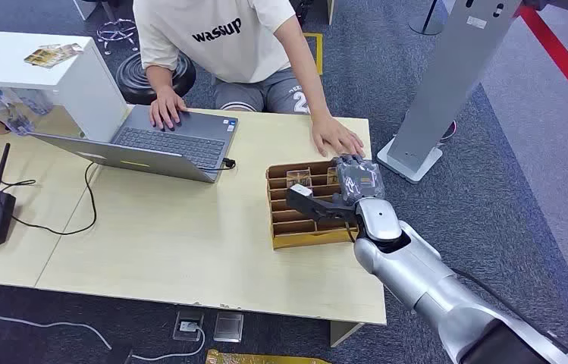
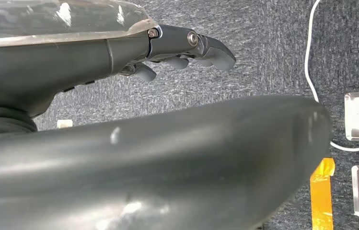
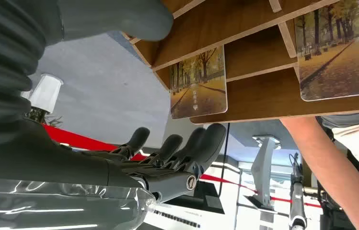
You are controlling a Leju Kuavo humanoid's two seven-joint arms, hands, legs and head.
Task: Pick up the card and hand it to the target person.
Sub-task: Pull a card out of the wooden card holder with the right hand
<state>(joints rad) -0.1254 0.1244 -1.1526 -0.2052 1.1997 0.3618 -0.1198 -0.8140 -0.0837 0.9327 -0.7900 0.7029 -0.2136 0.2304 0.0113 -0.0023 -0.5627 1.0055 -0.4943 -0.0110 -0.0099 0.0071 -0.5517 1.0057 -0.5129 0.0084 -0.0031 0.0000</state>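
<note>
The right hand (image 1: 345,189) hovers over the cardboard rack (image 1: 296,227) on the table (image 1: 174,243), fingers (image 3: 187,148) apart and holding nothing. The card (image 3: 198,84) stands in a slot nearby. I think it should pinch the card edge gently.

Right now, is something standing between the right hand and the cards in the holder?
Nothing visible. The right hand hovers at the wooden holder, fingers apart and just short of the nearest card. The person's hand rests beside the holder, not between.
</note>
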